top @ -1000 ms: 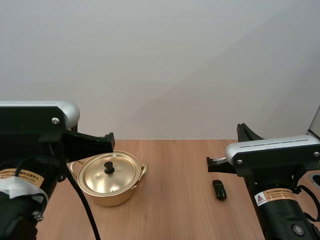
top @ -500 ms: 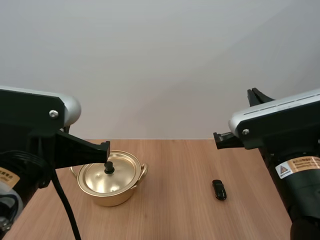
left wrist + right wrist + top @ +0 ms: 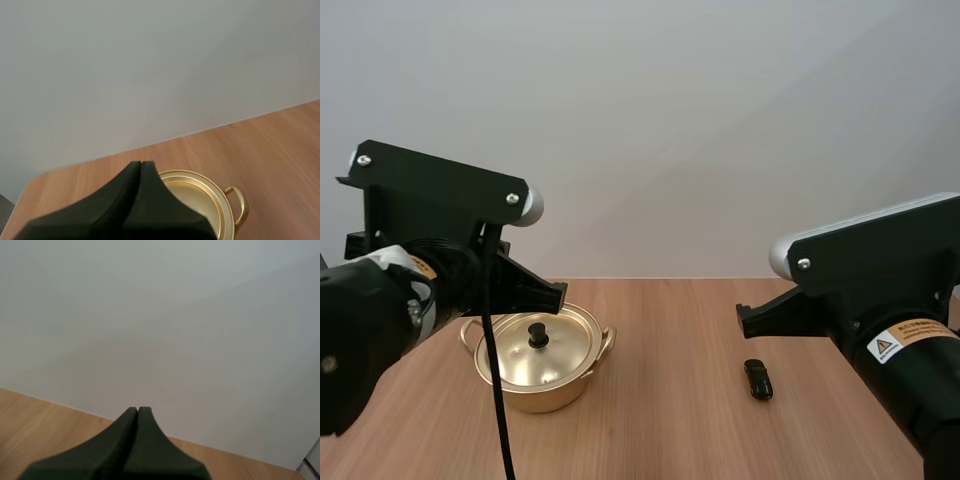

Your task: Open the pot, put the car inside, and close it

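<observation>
As arms [image 3: 880, 262] rose — pot [image 3: 538, 358] unmoved.

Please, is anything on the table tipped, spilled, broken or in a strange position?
Nothing stands out. The gold pot stands upright on the table, its lid seated flat; the small dark car lies apart to its right. No spill shows.

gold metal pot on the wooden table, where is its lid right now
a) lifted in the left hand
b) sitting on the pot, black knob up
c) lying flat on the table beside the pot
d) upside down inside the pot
b: the round gold lid sits closed on the gold metal pot with its black knob pointing up, and the left hand is shut on nothing.
</observation>
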`<act>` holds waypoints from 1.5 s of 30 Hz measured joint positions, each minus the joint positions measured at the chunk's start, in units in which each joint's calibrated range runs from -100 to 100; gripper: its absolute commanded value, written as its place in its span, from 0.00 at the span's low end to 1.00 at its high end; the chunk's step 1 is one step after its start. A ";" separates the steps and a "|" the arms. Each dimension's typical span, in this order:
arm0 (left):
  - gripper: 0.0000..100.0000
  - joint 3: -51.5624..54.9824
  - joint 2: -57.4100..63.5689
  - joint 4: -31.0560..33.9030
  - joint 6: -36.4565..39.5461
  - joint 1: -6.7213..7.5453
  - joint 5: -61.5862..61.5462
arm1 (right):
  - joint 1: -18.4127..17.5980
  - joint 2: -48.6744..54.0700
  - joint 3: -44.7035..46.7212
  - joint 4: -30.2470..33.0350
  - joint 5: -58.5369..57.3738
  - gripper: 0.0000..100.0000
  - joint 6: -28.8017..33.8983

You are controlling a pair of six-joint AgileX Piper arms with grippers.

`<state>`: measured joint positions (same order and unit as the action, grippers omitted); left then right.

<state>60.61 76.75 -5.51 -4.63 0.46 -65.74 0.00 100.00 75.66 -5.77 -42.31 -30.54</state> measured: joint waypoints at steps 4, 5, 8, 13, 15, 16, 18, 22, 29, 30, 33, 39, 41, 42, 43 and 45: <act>0.00 -3.56 -7.94 0.00 -1.76 0.00 -4.24 | 0.00 0.00 0.00 0.00 -2.11 0.00 0.00; 0.00 -4.68 -9.92 0.00 -1.76 0.00 -5.68 | 0.00 0.00 0.00 0.00 -2.11 0.00 0.00; 0.00 -8.03 -15.49 0.00 -1.76 0.00 -9.08 | 0.00 0.00 0.00 0.00 -2.11 0.00 0.00; 0.00 -12.43 -25.04 0.45 -1.91 -0.17 -8.30 | 0.28 0.00 0.00 0.00 -2.11 0.00 0.00; 0.00 -13.57 -28.46 1.26 -1.82 -0.17 -8.80 | 0.40 0.00 0.00 0.00 -2.11 0.00 0.00; 0.00 -13.58 -29.73 1.95 -1.82 -0.17 -8.80 | 0.40 0.00 0.00 0.00 -2.11 0.00 0.00; 0.00 -13.58 -31.44 3.29 -2.12 -0.17 -8.06 | 0.40 0.00 0.00 0.00 -2.11 0.00 0.00; 0.00 -13.58 -34.58 6.87 -2.86 -0.17 -10.87 | 0.40 0.00 0.00 0.00 -2.11 0.00 0.00; 0.00 -13.58 -40.10 3.21 -5.98 -0.17 -22.44 | 0.40 0.00 0.00 0.00 -2.11 0.00 0.00; 0.00 -13.58 -40.43 2.36 -6.21 -0.17 -23.32 | 0.40 0.00 0.00 0.00 -2.11 0.00 0.00; 0.00 -14.21 -40.55 0.33 -6.40 -0.17 -23.82 | 0.40 0.00 0.00 0.00 -2.11 0.00 0.00; 0.00 -18.00 -40.55 0.18 -7.33 -0.17 -26.19 | 0.40 0.00 0.00 0.00 -2.11 0.00 0.00; 0.00 -18.15 -40.55 0.18 -7.33 -0.17 -26.64 | 0.40 0.00 0.00 0.00 -2.11 0.00 0.00; 0.00 -18.15 -40.55 0.18 -7.33 -0.17 -26.64 | 0.40 0.00 0.00 0.00 -2.11 0.00 0.00; 0.01 -18.15 -40.55 0.18 -7.33 -0.17 -26.64 | 0.40 0.00 0.00 0.00 -2.11 0.00 0.00; 0.14 -18.15 -40.55 0.18 -7.33 -0.17 -26.82 | 0.40 0.00 0.00 0.00 -2.11 0.00 0.00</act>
<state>42.46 36.19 -5.33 -11.96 0.29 -92.56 0.40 100.00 75.66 -5.77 -44.42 -30.54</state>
